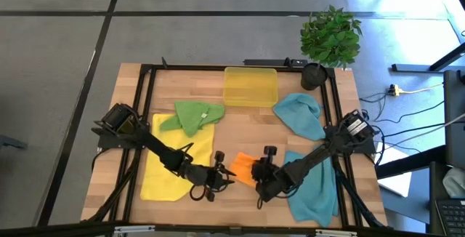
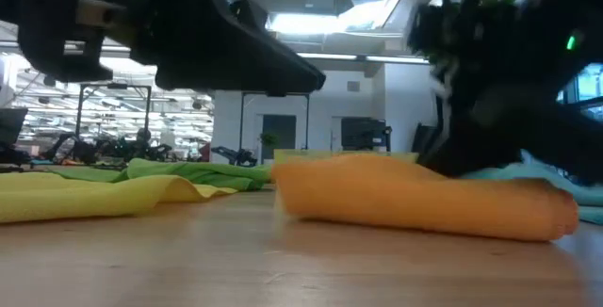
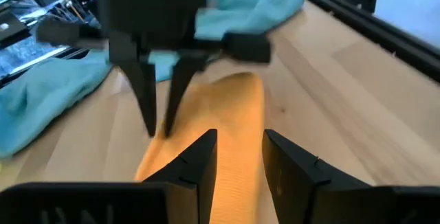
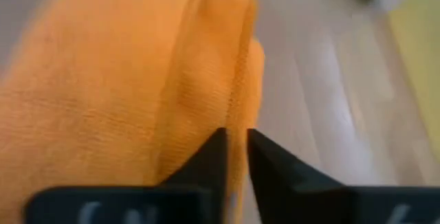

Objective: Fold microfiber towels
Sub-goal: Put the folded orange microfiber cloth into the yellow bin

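The orange towel (image 1: 243, 167) lies folded near the table's front edge, between my two grippers. My right gripper (image 4: 236, 148) comes down at the towel's right end and is shut on it; it also shows in the left wrist view (image 3: 159, 114). My left gripper (image 3: 240, 157) hovers at the towel's left end (image 1: 224, 176), fingers apart, and I see no cloth pinched between them. A yellow towel (image 1: 173, 166) lies spread at the left, with a green towel (image 1: 193, 115) crumpled beyond it. Two teal towels (image 1: 301, 113) (image 1: 314, 185) lie at the right. My right gripper pinches the orange towel's hemmed edge (image 4: 238, 107) between its two fingers, at the towel's right end. The fingers (image 3: 146, 104) slant down onto it from above and from the table's right. The towel still rests on the table (image 2: 424, 203); one layer or several, I cannot tell.
A translucent yellow tray (image 1: 251, 86) stands at the table's far edge, with a potted plant (image 1: 330, 37) at the far right corner. A black frame (image 1: 142, 106) runs along the table's sides. Bare wood (image 1: 232, 131) lies between the orange towel and the tray.
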